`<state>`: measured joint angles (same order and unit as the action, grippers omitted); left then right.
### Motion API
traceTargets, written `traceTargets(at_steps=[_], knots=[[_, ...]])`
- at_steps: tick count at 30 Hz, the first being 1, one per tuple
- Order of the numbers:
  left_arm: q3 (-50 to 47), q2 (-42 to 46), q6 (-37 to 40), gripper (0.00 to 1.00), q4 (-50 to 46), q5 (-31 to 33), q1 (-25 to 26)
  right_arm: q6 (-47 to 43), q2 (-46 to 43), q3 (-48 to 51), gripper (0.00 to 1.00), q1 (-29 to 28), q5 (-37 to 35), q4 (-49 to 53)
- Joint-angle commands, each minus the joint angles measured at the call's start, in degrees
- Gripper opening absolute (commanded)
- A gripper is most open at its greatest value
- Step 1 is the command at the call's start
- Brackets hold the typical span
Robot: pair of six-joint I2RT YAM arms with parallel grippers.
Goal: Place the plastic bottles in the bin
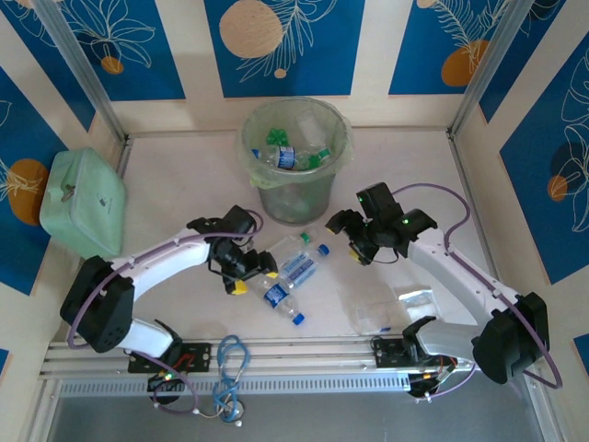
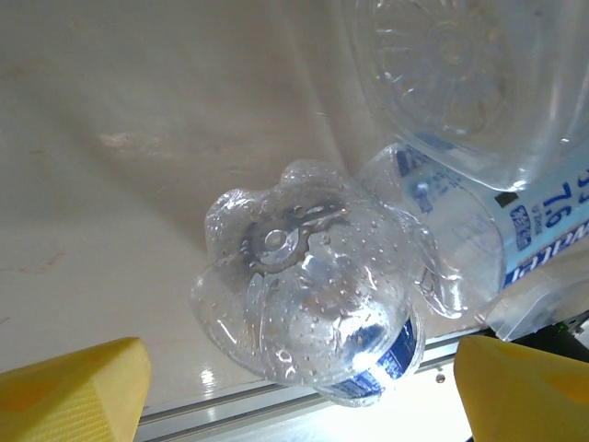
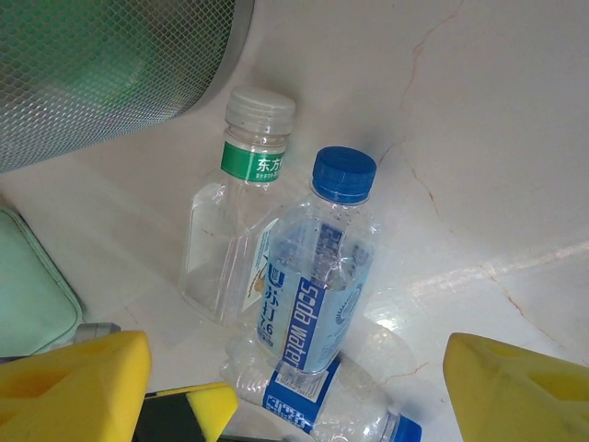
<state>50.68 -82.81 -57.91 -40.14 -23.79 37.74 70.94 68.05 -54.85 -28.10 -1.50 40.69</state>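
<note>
Three plastic bottles (image 1: pixel 290 276) lie in a loose cluster on the counter (image 1: pixel 184 184) just in front of the bin (image 1: pixel 294 201), between the two arms. In the left wrist view the left fingers (image 2: pixel 78 391) stand wide apart at the bottom corners, and the ribbed base of one clear, blue-labelled bottle (image 2: pixel 304 285) points straight at the gap between them, near both yellow tips but touching neither; nothing is gripped. A second blue-labelled bottle (image 2: pixel 479 230) lies against it on the right. The right fingers (image 3: pixel 74 382) are likewise spread wide and hold nothing. Ahead of them a blue-capped bottle (image 3: pixel 317 285) and a clear white-capped bottle with a green neck band (image 3: pixel 244 239) lie side by side, touching. More bottles (image 1: pixel 285 157), clear and green, sit inside the bin. From above, the left arm (image 1: pixel 156 262) runs from its base up and to the right, low over the counter, its wrist at the cluster's left edge. The right arm (image 1: pixel 460 272) reaches up and to the left, its wrist near the bin's front right.
</note>
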Motion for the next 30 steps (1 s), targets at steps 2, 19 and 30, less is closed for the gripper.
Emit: traceTargets(at_steps=[2, 19, 30], knots=[[-1.84, -1.07, -6.12, 0.85, 2.58, -0.09, 1.44, -1.03, -2.22, 0.22, 0.83, 1.00, 1.00, 2.77], [-7.03, -4.88, -21.04, 0.76, 14.31, 5.73, 4.97, -2.08, -11.36, 5.80, 0.83, 6.01, 2.91, 5.42], [-5.85, 1.45, -16.59, 0.60, 6.59, 7.36, 5.05, -1.51, -14.82, 7.08, 0.83, 6.78, 1.76, 5.68]])
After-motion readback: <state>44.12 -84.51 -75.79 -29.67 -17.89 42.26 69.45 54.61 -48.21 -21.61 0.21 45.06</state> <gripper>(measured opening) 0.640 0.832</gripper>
